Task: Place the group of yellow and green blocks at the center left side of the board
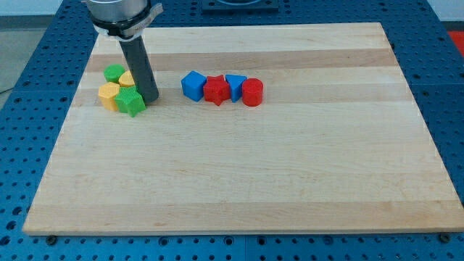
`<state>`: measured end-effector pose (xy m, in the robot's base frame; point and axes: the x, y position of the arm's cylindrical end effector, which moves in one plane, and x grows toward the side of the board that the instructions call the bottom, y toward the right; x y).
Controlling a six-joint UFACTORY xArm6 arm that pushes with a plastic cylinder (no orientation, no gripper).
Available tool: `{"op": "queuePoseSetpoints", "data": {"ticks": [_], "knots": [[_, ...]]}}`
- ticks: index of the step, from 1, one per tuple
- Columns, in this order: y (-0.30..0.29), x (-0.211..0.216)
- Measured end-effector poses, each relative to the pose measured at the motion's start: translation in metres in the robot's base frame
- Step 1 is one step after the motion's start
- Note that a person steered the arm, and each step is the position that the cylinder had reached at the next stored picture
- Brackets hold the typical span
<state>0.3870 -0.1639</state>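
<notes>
The wooden board [239,181] fills the view nearest the camera, and on its upper left sit the cluster of green round block [114,72], yellow block [127,78], yellow hexagon block [109,94] and green star block [131,102]. My tip [151,98], a bare rod holding nothing, stands just right of that cluster, touching or nearly touching it. Pushing left from here risks running blocks off the board's left edge, or splitting the cluster if contact is off-centre.
</notes>
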Motion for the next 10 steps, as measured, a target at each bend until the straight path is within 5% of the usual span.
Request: {"op": "queuePoseSetpoints", "data": {"ticks": [3,7,10], "knots": [[0.042,-0.034],[-0.025,-0.079],[-0.069,-0.037]]}}
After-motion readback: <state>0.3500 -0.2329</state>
